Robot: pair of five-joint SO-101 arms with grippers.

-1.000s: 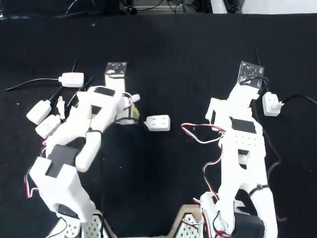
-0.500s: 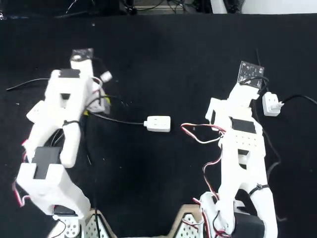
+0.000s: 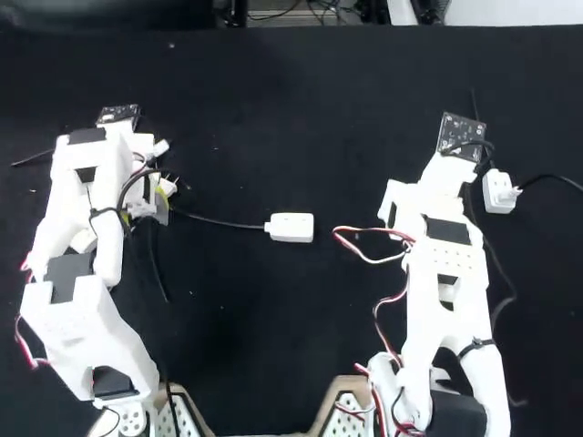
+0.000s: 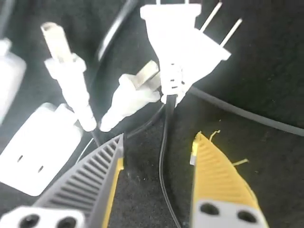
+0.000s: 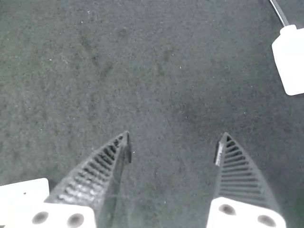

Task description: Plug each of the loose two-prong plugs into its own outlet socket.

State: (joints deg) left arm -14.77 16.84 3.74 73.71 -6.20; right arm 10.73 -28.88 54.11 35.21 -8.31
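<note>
Swung the left arm well leftward inside the last second, off the lone outlet socket at the middle of the tabletop and over to the tangle of loose plugs near the left edge. Left that socket lying where it was, cord trailing toward the tangle, with no plug in it. Held the left tool with its fingers apart, clamped on nothing, straddling a thin black cord. Found just past the tips a white two-prong plug lying over a second plug, with a third plug just beside and a fourth plug next to a white socket block. Kept the right tool parked, fingers apart and empty, over bare cloth, with a white block off to one side. Read as a switch from socket to plug-fetching — no plug gripped yet, so judged every pairing but one undone.
</note>
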